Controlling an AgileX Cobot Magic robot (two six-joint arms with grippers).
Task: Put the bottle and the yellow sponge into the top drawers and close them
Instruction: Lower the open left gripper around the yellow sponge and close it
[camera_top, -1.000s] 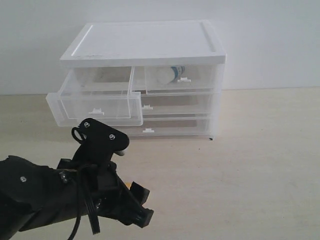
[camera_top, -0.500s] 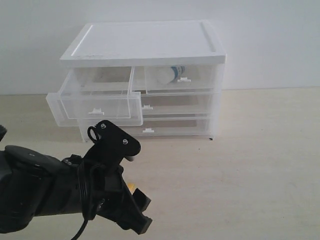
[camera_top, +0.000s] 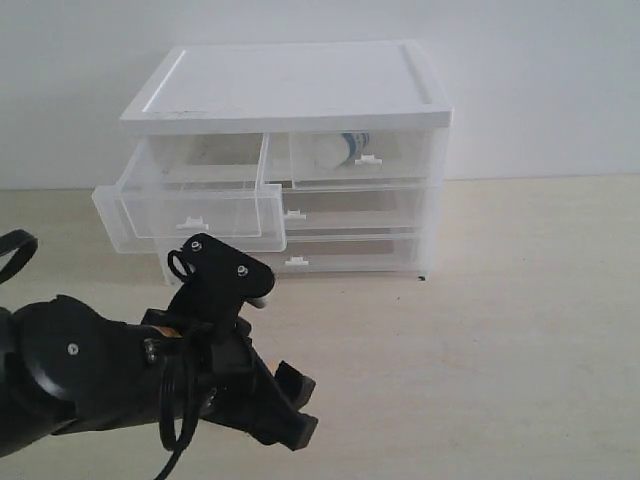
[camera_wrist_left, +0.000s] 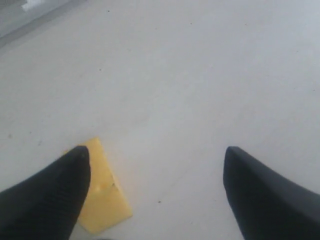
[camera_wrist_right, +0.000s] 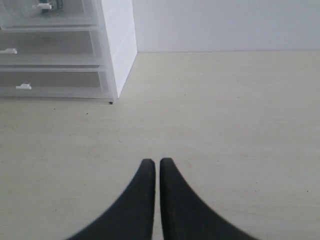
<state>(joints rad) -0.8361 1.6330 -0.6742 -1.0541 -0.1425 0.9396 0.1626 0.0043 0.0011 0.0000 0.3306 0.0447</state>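
The yellow sponge (camera_wrist_left: 104, 192) lies on the table in the left wrist view, partly under one finger of my left gripper (camera_wrist_left: 155, 150). That gripper is open and wide, with the sponge to one side of the gap rather than between the tips. In the exterior view my left gripper (camera_top: 290, 410) sits low over the table and the arm hides most of the sponge. The bottle (camera_top: 345, 148) lies inside the shut right top drawer (camera_top: 400, 155). The left top drawer (camera_top: 190, 205) is pulled out with nothing showing in it. My right gripper (camera_wrist_right: 157, 162) is shut on nothing above bare table.
The white-topped cabinet (camera_top: 290, 85) stands at the back against the wall, with two full-width drawers (camera_top: 350, 210) shut below. Its side wall (camera_wrist_right: 117, 45) shows in the right wrist view. The open drawer juts out just above and behind my left arm.
My left arm has shifted over the sponge, its gripper ending slightly further right. The sliver of yellow seen beside the gripper earlier is now only just visible in the exterior view.
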